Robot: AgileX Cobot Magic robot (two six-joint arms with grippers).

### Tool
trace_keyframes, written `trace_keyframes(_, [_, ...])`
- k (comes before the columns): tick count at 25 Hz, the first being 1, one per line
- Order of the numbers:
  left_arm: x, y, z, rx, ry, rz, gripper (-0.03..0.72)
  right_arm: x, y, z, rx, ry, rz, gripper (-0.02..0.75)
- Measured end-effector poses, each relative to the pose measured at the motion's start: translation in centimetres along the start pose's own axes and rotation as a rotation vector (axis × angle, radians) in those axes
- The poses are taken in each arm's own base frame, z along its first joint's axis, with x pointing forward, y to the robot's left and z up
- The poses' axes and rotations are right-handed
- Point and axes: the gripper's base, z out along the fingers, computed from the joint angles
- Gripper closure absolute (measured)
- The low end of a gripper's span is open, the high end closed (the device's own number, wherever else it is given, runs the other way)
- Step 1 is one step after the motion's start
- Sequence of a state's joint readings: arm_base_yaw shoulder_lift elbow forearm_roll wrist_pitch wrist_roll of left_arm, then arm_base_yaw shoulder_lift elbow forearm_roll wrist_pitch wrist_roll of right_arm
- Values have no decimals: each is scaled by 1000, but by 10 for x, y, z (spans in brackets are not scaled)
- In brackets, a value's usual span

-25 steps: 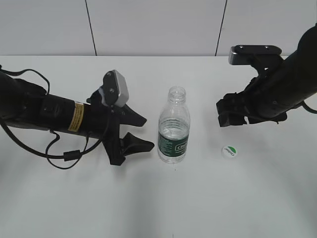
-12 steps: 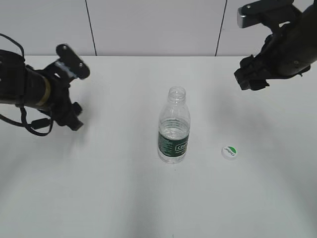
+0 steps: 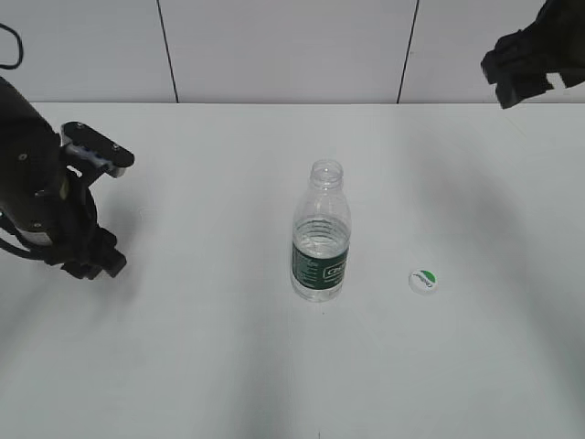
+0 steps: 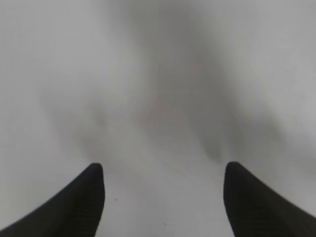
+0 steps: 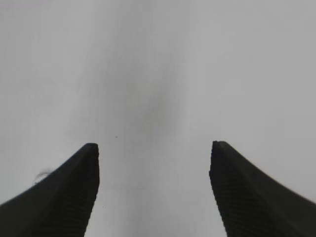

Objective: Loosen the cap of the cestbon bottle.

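The cestbon bottle (image 3: 321,233) stands upright at the middle of the white table, clear with a dark green label band, its neck open with no cap on it. The cap (image 3: 423,281) lies flat on the table to the bottle's right, its green and white top up. My left gripper (image 3: 91,265) is far left of the bottle, pointing down at the table; in the left wrist view its jaws (image 4: 163,170) are open and empty over bare table. My right gripper (image 3: 514,78) is high at the top right; in the right wrist view its jaws (image 5: 154,148) are open and empty.
The white table (image 3: 228,366) spreads around the bottle. A pale panelled wall (image 3: 274,46) stands behind its far edge. The left wrist view shows only bare table surface.
My left arm has swung away from the bottle to the far left and turned downward. My right arm has lifted up and to the right, away from the cap. Bottle and cap have not moved.
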State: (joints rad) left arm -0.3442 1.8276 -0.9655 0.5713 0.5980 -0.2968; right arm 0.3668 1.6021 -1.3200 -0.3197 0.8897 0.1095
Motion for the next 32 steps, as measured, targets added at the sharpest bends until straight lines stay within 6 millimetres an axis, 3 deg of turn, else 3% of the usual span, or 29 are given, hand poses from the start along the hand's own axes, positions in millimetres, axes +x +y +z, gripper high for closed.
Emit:
trace_keyframes(9, [-8,9,-31,131,177,-37,230,5,-34,-18,13,171,141,198])
trace_keyframes(13, [-11,15,-52,149,168,-70,230,10,-32,-20,-53,233,136,198])
trace_keyframes(18, [-1,21,-80,157,199,-93,230,8,-22,-23,-168,223,142,198])
trace_keyframes(23, [10,29,-106,203,188,-162,230,10,-22,-43,-211,172,155,198])
trace_keyframes(27, [19,34,-132,219,139,-195,230,26,-23,-65,-204,137,150,198])
trace_keyframes(32, [34,38,-167,244,52,-231,230,64,-21,-82,-188,144,141,199])
